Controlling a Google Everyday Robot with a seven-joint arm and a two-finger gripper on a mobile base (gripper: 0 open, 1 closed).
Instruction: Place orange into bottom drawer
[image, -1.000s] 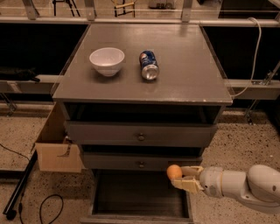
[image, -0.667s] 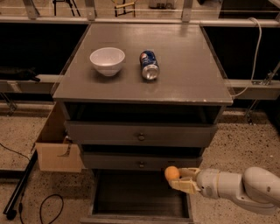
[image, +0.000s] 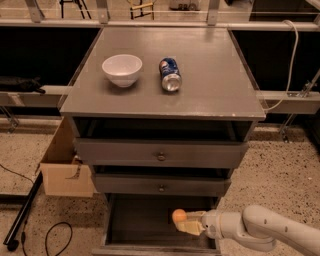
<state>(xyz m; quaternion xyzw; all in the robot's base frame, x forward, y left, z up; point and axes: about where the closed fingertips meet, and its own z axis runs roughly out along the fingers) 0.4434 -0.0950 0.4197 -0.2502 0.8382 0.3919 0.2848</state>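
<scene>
We see the gripper (image: 184, 221) reaching in from the lower right, low in front of the cabinet (image: 210, 80), with its fingers closed on the orange (image: 179, 215), which sits pinched at their tips. Over the last second the arm has carried the fruit leftward and downward. A second ago it hung beside the front of the middle drawer, near the right edge, and now it lies over the dark interior of the bottom drawer (image: 135, 222), right of centre. That drawer stands pulled out, while the 2 upper drawers (image: 125, 152) with round knobs are only slightly ajar above it. We judge that the transport is nearly finished: the orange is inside the drawer's outline as we see it, but we cannot tell whether it touches the floor of the tray or hangs just above it. What seems left is a small descent, a release, and a withdrawal to the right. Being round, the fruit may roll once let go, so a low release looks wise. The white bowl (image: 122, 69) and the soda can (image: 170, 74) lie unchanged on the cabinet top.
</scene>
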